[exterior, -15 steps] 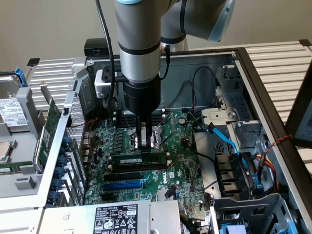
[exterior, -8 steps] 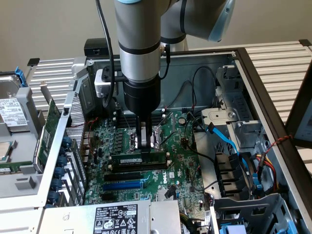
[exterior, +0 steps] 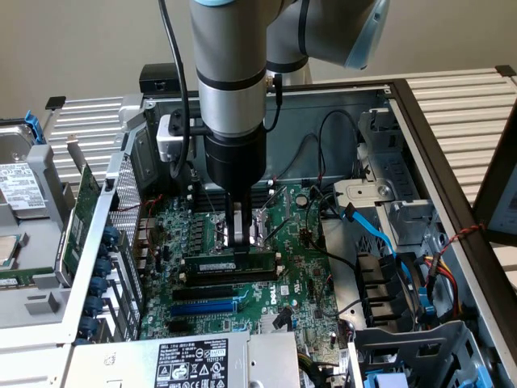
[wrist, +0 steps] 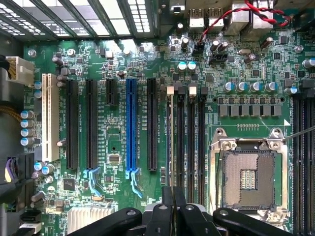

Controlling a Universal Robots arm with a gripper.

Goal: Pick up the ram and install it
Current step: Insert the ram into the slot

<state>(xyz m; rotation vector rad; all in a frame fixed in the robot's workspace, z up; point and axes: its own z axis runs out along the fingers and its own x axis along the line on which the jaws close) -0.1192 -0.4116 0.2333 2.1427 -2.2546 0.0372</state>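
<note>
The ram (exterior: 216,264) is a thin green stick with a white label. It stands on edge along a memory slot on the motherboard (exterior: 299,275), just beyond the long black slots. My gripper (exterior: 240,245) comes straight down onto its middle, with the fingers pressed together on the stick. In the wrist view the ram (wrist: 171,137) shows edge-on as a thin line over the memory slot farthest from the processor socket, running out from between my gripper's (wrist: 172,196) closed black fingers.
An open processor socket (wrist: 248,177) lies beside the memory slots. A blue slot (wrist: 131,123) and black slots (wrist: 91,123) flank the other side. Blue cables (exterior: 371,230) and drive bays crowd the exterior view's right, and a power supply (exterior: 194,360) sits in front.
</note>
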